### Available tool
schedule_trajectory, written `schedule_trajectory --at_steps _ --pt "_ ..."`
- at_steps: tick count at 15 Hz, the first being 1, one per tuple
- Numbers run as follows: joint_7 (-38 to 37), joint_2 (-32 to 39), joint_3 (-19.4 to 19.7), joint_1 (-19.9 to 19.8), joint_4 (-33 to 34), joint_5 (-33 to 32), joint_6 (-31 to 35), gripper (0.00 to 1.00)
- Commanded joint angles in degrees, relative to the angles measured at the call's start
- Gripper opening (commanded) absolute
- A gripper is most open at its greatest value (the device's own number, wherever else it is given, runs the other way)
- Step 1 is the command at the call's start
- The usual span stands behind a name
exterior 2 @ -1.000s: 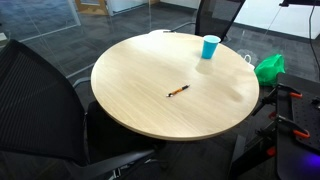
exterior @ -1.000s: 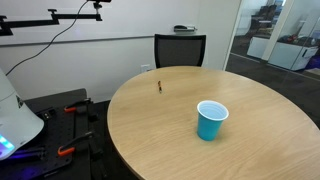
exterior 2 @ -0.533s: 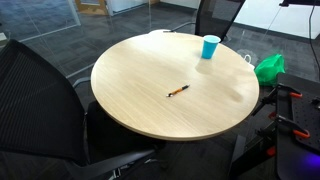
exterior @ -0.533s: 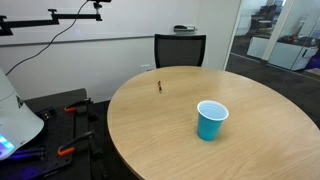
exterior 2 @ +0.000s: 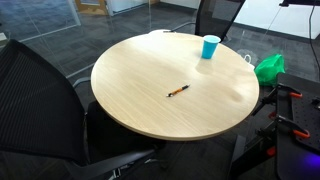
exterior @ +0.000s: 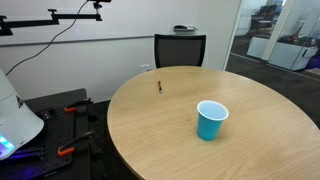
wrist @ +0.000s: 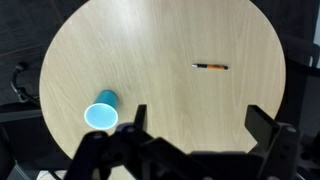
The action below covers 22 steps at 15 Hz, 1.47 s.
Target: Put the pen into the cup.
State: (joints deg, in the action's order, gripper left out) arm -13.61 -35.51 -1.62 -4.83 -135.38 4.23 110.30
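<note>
Pen [wrist: 210, 67] outside cup [wrist: 101, 115] — tool [wrist: 198, 120] above both.
Pen lies flat on the table [wrist: 150, 45], well apart from the upright cup; tool hangs over the table — jaws spread wide, empty.

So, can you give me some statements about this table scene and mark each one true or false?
The pen lies flat on the table, outside the cup. True.
The cup is tipped on its side. False: it stands upright, open end up.
The tool is gripping the pen. False: it hangs above the table, jaws apart, holding nothing.
The pen touches the cup. False: bare tabletop lies between them.
A black chair stands at the table's edge. True.
</note>
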Motion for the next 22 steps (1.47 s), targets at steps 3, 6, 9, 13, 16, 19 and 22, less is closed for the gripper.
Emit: schedule_trajectory --at_steps 3,6,9,13,16,19,22 --pt "-12.86 9.16 -4.81 1.86 0.75 7.95 12.41 1.00" --pt "-18.02 14.90 -6.99 2.35 1.01 8.86 18.56 1.00" --pt "-23.86 20.79 -8.40 2.70 1.67 7.61 22.93 1.00" --pt "-21.86 20.75 -6.92 4.05 0.20 7.05 21.98 1.00" --pt "-21.82 20.04 -6.68 4.00 0.22 7.07 21.97 1.00" --pt "-22.78 19.26 -6.93 4.06 -1.02 7.59 24.19 1.00" --pt "-29.20 19.26 -8.44 3.98 -4.38 8.18 32.13 1.00"
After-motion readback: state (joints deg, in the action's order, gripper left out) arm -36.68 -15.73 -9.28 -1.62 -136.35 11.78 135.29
